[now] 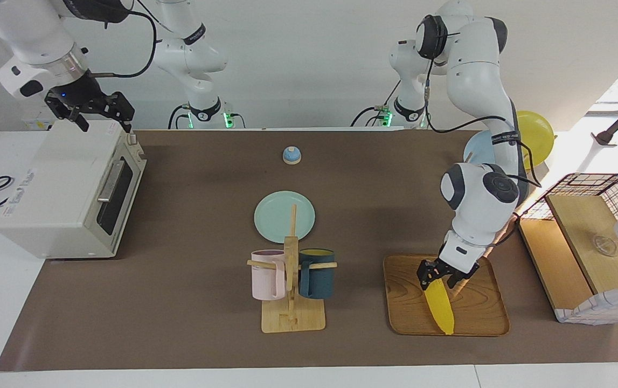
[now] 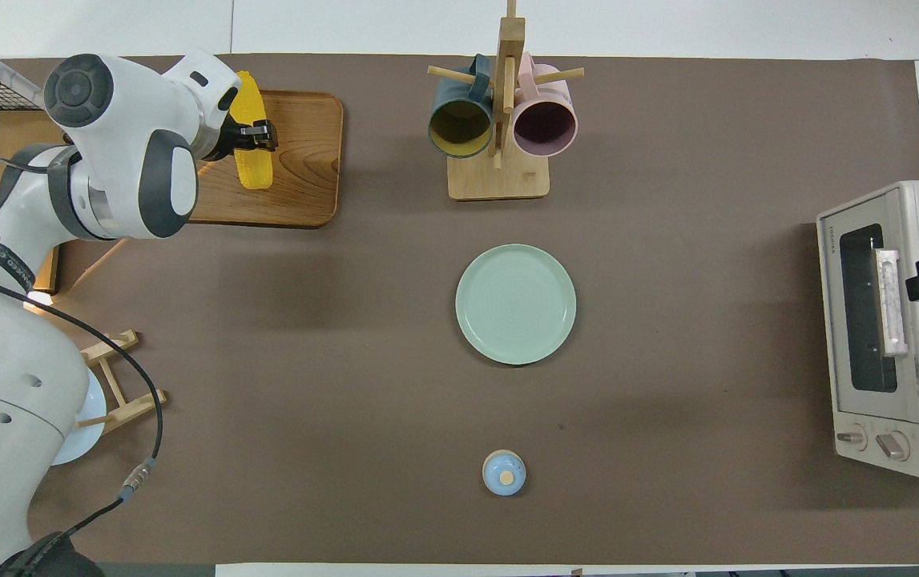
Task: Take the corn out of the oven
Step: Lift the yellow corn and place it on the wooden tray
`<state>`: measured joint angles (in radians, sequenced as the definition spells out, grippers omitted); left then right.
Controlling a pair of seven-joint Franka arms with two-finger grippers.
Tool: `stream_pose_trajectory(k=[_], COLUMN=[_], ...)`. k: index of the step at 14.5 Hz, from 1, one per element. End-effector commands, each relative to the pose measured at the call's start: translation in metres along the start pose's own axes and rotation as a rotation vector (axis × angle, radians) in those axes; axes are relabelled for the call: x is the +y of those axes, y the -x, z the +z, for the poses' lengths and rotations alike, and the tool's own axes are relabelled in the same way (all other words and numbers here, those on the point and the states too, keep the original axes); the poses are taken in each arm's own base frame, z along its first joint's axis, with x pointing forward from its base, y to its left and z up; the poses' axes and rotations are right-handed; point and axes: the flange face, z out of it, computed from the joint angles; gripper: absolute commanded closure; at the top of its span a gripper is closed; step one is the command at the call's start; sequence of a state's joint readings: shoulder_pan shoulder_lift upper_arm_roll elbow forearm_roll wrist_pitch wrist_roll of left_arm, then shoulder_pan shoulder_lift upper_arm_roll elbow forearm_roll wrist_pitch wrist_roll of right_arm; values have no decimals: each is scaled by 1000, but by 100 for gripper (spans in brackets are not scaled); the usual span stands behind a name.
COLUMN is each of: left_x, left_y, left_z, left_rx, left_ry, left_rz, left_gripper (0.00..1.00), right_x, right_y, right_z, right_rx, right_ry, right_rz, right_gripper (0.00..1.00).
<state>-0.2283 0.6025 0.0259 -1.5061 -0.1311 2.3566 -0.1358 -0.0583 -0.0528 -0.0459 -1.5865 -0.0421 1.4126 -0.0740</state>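
The corn (image 1: 440,305) lies on the wooden tray (image 1: 481,318) toward the left arm's end of the bench, well apart from the toaster oven (image 1: 69,188), whose dark glass door looks closed at the right arm's end. The left hand (image 1: 436,272) sits at the cob's middle; I cannot tell whether its fingers grip the cob or have let go. The cob's tapered tip points away from the robots and reaches almost to the tray's rim. The right hand (image 1: 101,112) waits open above the oven's top, holding nothing. Judging from this, the corn is already out of the oven and set down, so the task looks nearly complete. The cob appears to be a light, rigid plastic toy with a smooth skin that could slip or roll; the safest hold would be across its thick end or middle, squeezing the round body side to side, not at the narrow tip.
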Motion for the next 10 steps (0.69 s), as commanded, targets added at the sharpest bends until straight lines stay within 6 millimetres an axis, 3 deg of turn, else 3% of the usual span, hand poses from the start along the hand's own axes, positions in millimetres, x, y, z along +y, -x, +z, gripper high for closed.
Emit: stream_pose_trajectory(k=[1, 3, 10], left_x=[2, 3, 11], left_y=[-2, -3, 21], left_z=[-11, -36, -168], left_rx=[-23, -38, -135], left_ry=[-13, -12, -8], left_rz=[21, 21, 22], left_gripper=[0, 0, 0], right_x=[-3, -16, -12], right_y=[-2, -3, -4], right_z=[-2, -3, -5], right_rx=[-17, -17, -1], right_ry=[-23, -14, -18], right_rz=[-35, -61, -53], right_gripper=[0, 0, 0])
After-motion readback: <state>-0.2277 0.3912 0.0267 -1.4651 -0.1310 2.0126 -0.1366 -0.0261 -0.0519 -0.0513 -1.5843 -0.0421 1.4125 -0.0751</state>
